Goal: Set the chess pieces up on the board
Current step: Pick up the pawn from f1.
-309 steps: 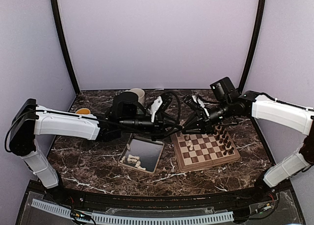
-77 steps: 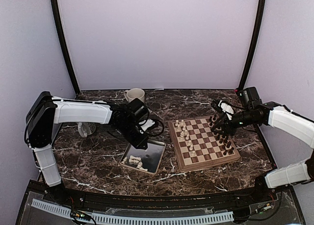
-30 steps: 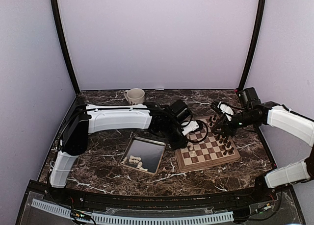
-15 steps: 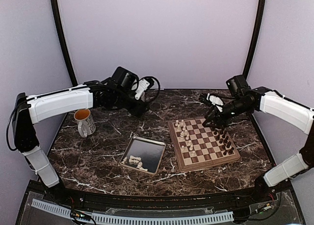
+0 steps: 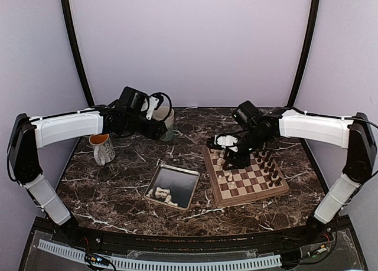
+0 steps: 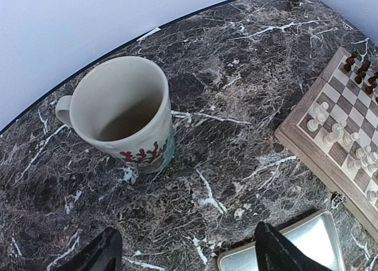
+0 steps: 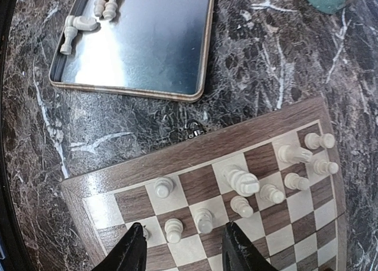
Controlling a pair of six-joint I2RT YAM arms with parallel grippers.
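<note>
Right end effector [image 7: 184, 247] shifted over the board's [image 7: 136, 172] left edge.

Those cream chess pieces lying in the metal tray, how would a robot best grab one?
Probably from straight above, jaws closing across the slim stem of a cream piece, between head and base. It lies on its side close to the rim of the metal tray, so a sideways approach looks blocked.

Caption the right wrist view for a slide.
Open jaws above cream chess pieces on the board; silver tray beside it holds a few more.
</note>
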